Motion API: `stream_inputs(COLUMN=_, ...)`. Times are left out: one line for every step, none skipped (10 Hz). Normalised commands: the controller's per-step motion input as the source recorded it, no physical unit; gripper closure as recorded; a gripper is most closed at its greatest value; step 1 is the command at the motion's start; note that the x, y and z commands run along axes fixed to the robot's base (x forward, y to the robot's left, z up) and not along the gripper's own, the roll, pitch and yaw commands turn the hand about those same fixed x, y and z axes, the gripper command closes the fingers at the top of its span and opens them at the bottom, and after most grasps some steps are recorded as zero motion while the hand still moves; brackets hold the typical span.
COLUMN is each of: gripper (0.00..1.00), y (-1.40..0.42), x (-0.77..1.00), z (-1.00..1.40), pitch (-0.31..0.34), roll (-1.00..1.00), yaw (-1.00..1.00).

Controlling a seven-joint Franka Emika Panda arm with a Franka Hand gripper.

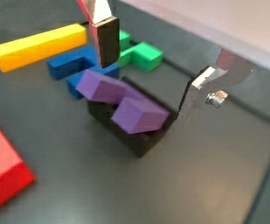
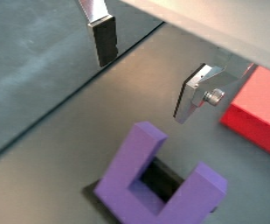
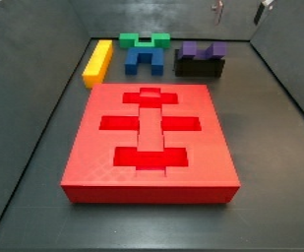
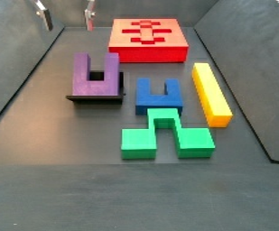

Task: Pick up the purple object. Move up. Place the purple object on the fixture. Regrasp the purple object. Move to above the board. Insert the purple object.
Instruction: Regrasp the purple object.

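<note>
The purple object, a U-shaped block, rests on the black fixture with both prongs showing; in a side view it sits on the fixture beyond the red board. My gripper hangs open above the purple object, apart from it, with nothing between the fingers. In both side views only the fingertips of the gripper show at the frame's upper edge. In a wrist view the purple object lies below the open gripper.
A blue block, a green block and a yellow bar lie beside the fixture. The board takes up the floor's middle in that view. Dark walls ring the floor.
</note>
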Motion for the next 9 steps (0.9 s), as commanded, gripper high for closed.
stream_inputs(gripper=0.00, y=-0.23, x=0.48, z=0.16, pitch=0.009, roll=1.00, yaw=0.11)
stream_inputs(gripper=0.00, y=-0.34, x=0.61, z=0.10, pitch=0.006, roll=0.98, yaw=0.12)
stream_inputs(gripper=0.00, y=-0.33, x=0.63, z=0.07, pitch=0.003, roll=1.00, yaw=0.12)
stream_inputs(gripper=0.00, y=-0.27, x=0.65, z=0.11, pitch=0.000, roll=1.00, yaw=0.10)
stream_inputs(gripper=0.00, y=-0.24, x=0.63, z=0.07, pitch=0.000, roll=1.00, yaw=0.12)
stream_inputs(gripper=0.00, y=-0.16, x=0.56, z=0.01, pitch=0.000, roll=1.00, yaw=0.22)
stream_inputs(gripper=0.00, y=-0.09, x=0.52, z=0.00, pitch=0.037, roll=1.00, yaw=0.31)
stream_inputs(gripper=0.00, y=-0.11, x=0.51, z=0.00, pitch=0.049, roll=1.00, yaw=0.31)
stream_inputs(gripper=0.00, y=-0.26, x=0.59, z=-0.02, pitch=0.043, roll=0.84, yaw=0.27)
